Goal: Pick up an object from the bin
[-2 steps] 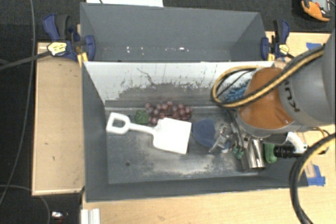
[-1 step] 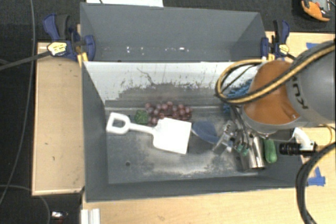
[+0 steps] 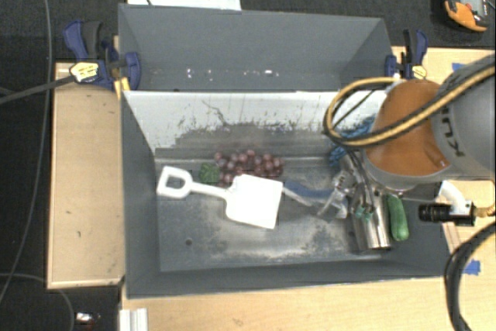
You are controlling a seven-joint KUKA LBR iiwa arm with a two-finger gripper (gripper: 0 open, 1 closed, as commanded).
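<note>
Grey bin (image 3: 139, 190) | gripper (image 3: 342, 204) low at right, just beside a blue piece (image 3: 304, 194); white shovel (image 3: 252, 201) mid-bin | its opening: cannot tell | step: likely positioned to grasp | next: close squarely, lift clear.

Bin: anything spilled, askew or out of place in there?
Nothing looks spilled or damaged. The white toy shovel lies flat, its blade against the purple grape bunch; a green stick-shaped thing lies at the right wall's foot.

We find the bin (image 3: 143, 198) floor bare in front; white shovel (image 3: 252, 201) and purple grapes (image 3: 248, 162) crowd the middle
</note>
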